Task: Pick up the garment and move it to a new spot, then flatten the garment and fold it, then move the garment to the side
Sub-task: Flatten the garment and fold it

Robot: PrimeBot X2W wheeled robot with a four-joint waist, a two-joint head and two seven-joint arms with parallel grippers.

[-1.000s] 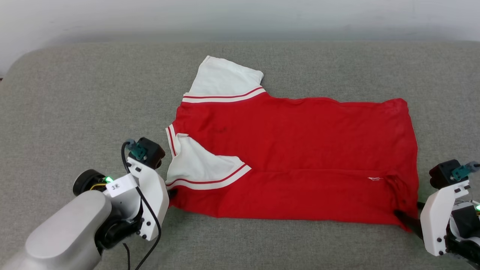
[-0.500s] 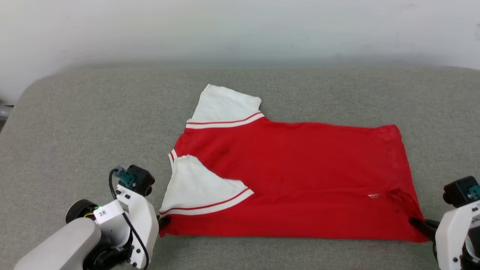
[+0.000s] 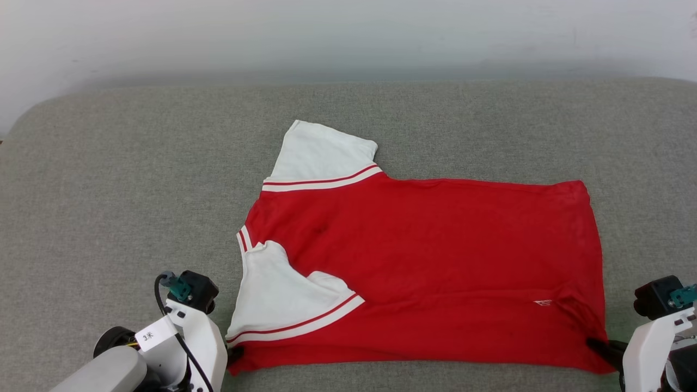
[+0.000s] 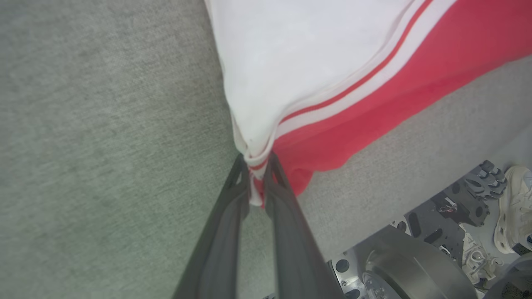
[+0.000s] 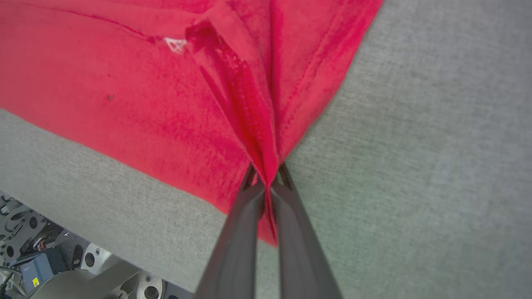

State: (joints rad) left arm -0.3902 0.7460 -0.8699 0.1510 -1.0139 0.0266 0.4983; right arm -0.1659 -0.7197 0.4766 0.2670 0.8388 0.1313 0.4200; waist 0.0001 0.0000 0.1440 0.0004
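Bright, even, diffuse light covers the grey cushion without glare. Shadows are faint, the darkest a soft band under the hazy pale wall. The head view is crisp. In both wrist views the dark fingers nearest the lens look soft, while the weave of the garment is sharp and its red saturated.

The left gripper pinches the bunched corner of the red jersey at its white sleeve hem; the cloth fans out beyond the fingertips over a grey fabric cushion. Off to the fingers' right, past the cushion edge, a pale shoe shows
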